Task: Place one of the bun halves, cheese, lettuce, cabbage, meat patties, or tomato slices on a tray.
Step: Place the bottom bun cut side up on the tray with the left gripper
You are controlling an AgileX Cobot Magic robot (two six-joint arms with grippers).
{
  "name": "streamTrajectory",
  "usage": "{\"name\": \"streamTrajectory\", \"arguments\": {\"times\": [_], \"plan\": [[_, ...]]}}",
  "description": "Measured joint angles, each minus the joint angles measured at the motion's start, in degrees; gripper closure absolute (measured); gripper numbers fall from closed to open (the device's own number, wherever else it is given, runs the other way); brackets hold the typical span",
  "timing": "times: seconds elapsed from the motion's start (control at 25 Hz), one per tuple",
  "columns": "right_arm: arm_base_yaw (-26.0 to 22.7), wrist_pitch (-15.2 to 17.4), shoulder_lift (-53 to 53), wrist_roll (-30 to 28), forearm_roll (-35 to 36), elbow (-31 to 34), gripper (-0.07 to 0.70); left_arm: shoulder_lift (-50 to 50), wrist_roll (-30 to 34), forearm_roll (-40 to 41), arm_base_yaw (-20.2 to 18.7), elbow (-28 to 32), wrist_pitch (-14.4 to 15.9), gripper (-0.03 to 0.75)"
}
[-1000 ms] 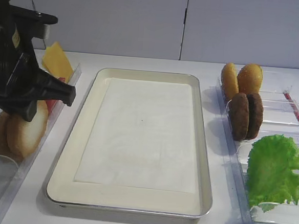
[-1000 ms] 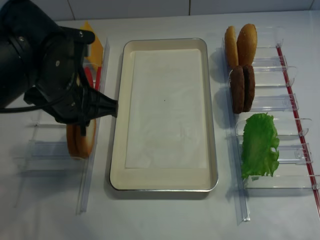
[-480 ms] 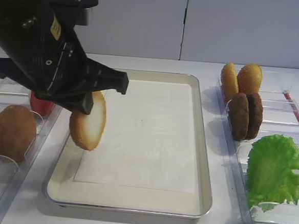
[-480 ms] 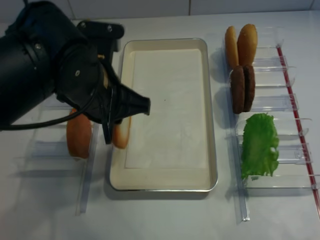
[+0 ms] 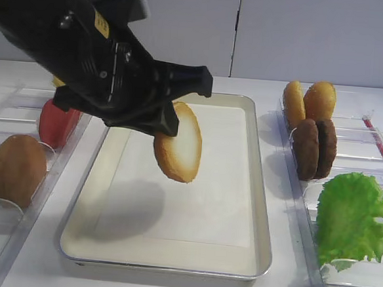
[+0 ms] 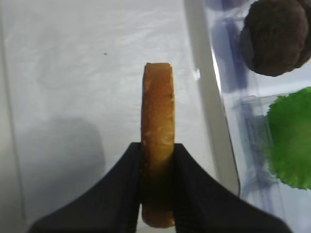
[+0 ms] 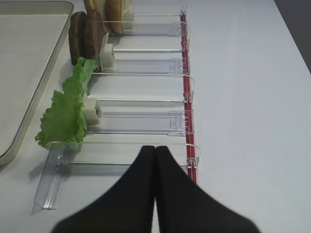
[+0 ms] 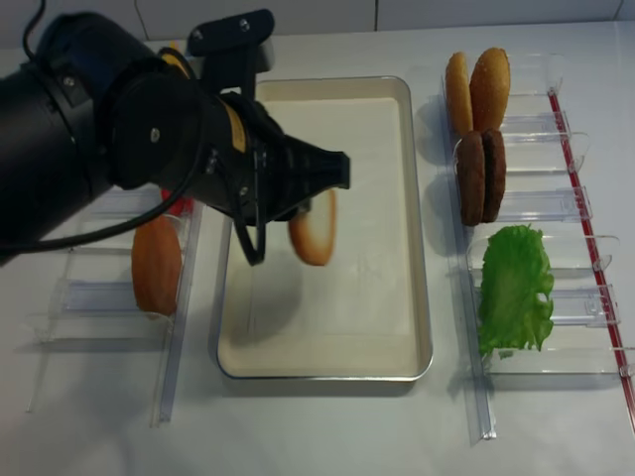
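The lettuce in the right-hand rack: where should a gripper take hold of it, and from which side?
Grip the lettuce at its upper frilly edge, coming down from above. The leaf leans upright in its clear rack, so that edge stands free while the dividers wall in the bottom. Close the jaws across the thin leaf, front to back. The right gripper, shut now, is probably the nearer one.

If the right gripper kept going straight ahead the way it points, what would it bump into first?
Probably the clear plastic rack with red trim just ahead of the shut right gripper, though the height over the table is unclear.
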Motion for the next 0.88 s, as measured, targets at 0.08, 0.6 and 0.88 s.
{"name": "streamTrajectory", "arguments": {"times": [0.08, 0.6, 0.88], "plan": [[0.0, 0.0, 0.0, 0.0, 0.0, 0.0, 0.659, 1.1, 4.1, -5.8, 0.7, 0.8, -1.6, 0.567], [0.0, 0.0, 0.0, 0.0, 0.0, 0.0, 0.659, 6.5, 58.4, -63.1, 15.8, 10.2, 1.6, 0.567], [0.0, 0.0, 0.0, 0.0, 0.0, 0.0, 0.659, 8.3, 74.6, -78.0, 18.9, 16.4, 5.3, 0.567]]}}
